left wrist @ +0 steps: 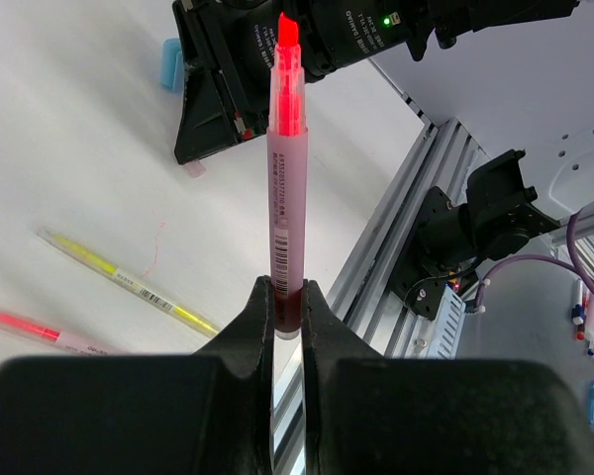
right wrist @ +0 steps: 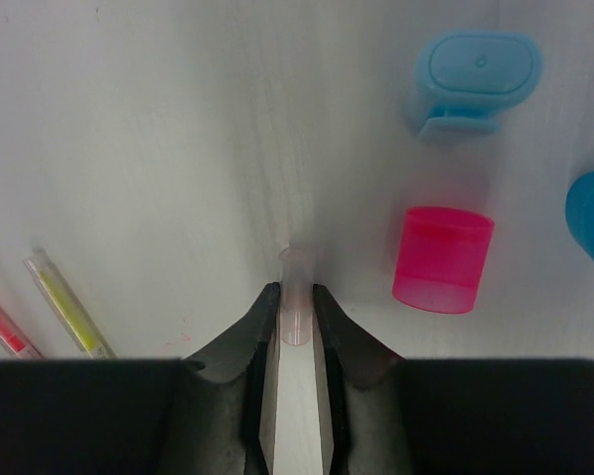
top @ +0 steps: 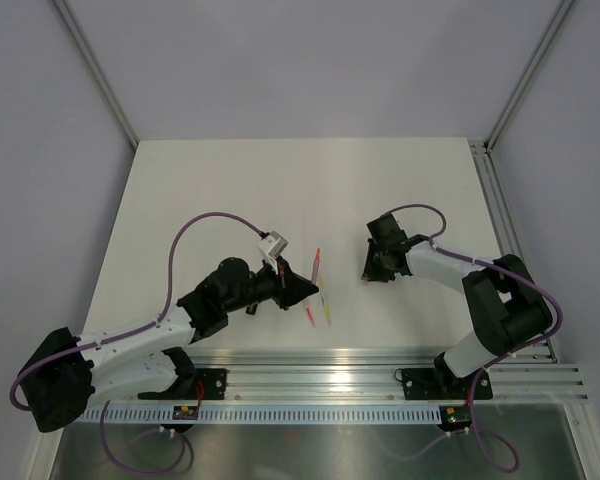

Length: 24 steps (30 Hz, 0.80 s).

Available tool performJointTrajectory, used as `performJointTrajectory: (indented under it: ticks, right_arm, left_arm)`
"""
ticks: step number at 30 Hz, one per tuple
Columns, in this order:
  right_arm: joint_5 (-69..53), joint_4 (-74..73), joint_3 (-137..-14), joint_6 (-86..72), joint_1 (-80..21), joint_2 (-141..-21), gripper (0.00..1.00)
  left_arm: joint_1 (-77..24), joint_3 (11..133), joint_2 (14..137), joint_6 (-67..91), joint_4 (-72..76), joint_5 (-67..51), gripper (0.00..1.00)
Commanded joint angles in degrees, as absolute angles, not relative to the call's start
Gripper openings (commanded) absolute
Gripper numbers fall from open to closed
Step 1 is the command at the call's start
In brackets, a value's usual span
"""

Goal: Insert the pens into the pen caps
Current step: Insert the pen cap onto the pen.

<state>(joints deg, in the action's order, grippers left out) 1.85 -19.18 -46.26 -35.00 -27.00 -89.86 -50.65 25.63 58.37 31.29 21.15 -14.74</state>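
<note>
Near the worktop's (top: 280, 180) front edge, about midway along it, the left gripper (left wrist: 287, 309) is clamped tight on the dark tail end of a red-pink pen (left wrist: 286, 198). The pen juts straight out from the fingers, its bright chisel tip leading and aimed toward the back of the worktop. From above, that pen hangs over the worktop between the two arms.

Over to the right gripper: its jaws are still part open, fingers on either side of a small clear cap (right wrist: 297, 295), which stands with its open mouth upward and its base on the worktop surface. Just beside it sits a pink cap (right wrist: 443, 259), on its side, and farther toward the back a light-blue cap (right wrist: 475, 79) lies with its closed end showing.

Down on the worktop below the left gripper, a yellow pen (left wrist: 129, 282) and a second red-pink pen (left wrist: 30, 330) lie loose, close together but apart, close to the front edge.
</note>
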Motion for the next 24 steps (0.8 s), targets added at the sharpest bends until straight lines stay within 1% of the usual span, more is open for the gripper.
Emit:
performJointTrajectory:
  ticks: [1, 2, 5, 15, 24]
  right_arm:
    - [1.58, -19.33, -47.28, -35.07, -27.95, -90.7, 0.28]
    - [2.1, -19.6, -47.98, -35.07, -27.86, -91.05, 0.33]
    - [4.39, -21.44, -49.92, -34.19, -27.95, -92.02, 0.36]
    - [5.8, -25.4, -52.82, -33.66, -28.12, -93.86, 0.37]
    - [12.21, -29.62, -56.42, -36.03, -32.96, -98.61, 0.35]
  left_arm:
    - [-50.62, 25.05, 56.43, 30.58, 26.19, -16.08, 0.0]
    - [-50.62, 24.96, 56.34, 30.67, 26.28, -16.34, 0.0]
    - [-50.62, 24.7, 55.81, 30.94, 26.46, -16.61, 0.0]
    - [-50.62, 24.17, 54.14, 31.38, 26.89, -16.96, 0.0]
    - [-50.62, 23.56, 53.79, 31.64, 27.16, -17.05, 0.0]
